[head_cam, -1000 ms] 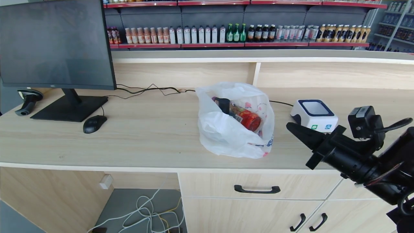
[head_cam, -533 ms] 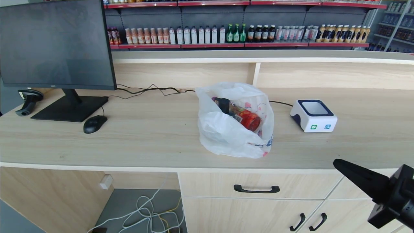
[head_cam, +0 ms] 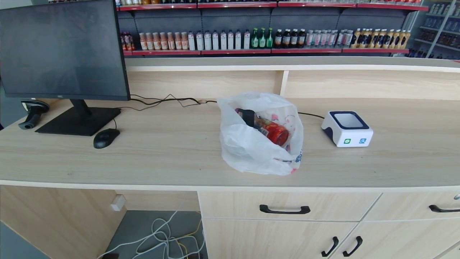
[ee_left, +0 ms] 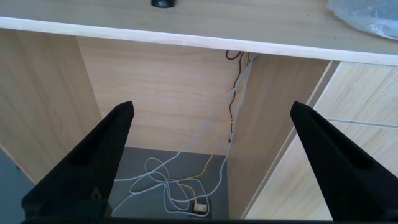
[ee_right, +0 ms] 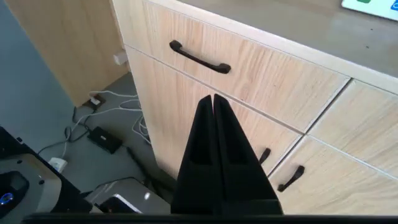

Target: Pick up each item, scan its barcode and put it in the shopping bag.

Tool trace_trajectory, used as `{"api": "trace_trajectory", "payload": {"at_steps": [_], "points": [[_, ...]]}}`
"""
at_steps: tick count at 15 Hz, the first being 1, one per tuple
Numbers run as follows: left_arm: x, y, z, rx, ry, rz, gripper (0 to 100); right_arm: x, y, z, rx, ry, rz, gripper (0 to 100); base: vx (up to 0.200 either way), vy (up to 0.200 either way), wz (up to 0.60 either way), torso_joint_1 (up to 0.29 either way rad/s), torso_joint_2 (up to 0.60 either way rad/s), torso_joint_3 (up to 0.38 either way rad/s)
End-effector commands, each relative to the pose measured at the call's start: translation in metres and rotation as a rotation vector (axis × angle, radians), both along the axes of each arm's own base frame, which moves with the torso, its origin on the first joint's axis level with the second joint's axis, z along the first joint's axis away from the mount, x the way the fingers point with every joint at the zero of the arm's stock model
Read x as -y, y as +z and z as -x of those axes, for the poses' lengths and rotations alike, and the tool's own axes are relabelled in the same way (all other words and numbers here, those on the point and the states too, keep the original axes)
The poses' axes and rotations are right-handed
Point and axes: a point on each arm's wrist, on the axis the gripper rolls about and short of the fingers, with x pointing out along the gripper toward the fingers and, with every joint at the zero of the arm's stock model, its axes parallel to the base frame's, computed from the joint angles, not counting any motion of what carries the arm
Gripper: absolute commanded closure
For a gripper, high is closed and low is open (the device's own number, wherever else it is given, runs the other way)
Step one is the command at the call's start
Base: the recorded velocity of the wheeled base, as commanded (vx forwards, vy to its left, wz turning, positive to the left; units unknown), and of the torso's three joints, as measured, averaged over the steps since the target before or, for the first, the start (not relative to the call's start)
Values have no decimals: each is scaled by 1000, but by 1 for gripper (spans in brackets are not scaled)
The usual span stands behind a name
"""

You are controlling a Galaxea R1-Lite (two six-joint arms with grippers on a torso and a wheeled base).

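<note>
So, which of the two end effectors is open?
The left end effector: its fingers stand wide apart, while the right end effector has its fingers pressed together.

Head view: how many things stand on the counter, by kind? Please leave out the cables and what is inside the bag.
Monitor: 1
Mouse: 1
Scanners: 2, one handheld scanner and one box scanner
Shopping bag: 1
Total: 5
</note>
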Motion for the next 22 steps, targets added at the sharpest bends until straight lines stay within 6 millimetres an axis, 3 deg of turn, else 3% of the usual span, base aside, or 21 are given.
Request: {"api": "trace_trajectory", "payload": {"at_steps": [1,5,7,11,14,22], "points": [[0,0,0,0,1,1,0,8,-24,16,-37,-315,-116,100,0,0,0,0,0,0],[0,0,0,0,1,1,0,8,-24,16,-24,-306,-69,100,-100,0,0,0,-1,2],[0,0,0,0,1,1,0,5,-24,16,-14,-537,-80,100,-200,0,0,19,5,2],[0,0,0,0,1,-4,0,5,-26,24,71,-449,-120,100,-200,0,0,-4,0,5],[0,0,0,-3,-1,-9,0,5,-26,24,70,-449,-123,100,0,0,0,0,0,0],[0,0,0,-5,1,-6,0,5,-26,24,71,-449,-119,100,0,-200,0,7,4,4]]}}
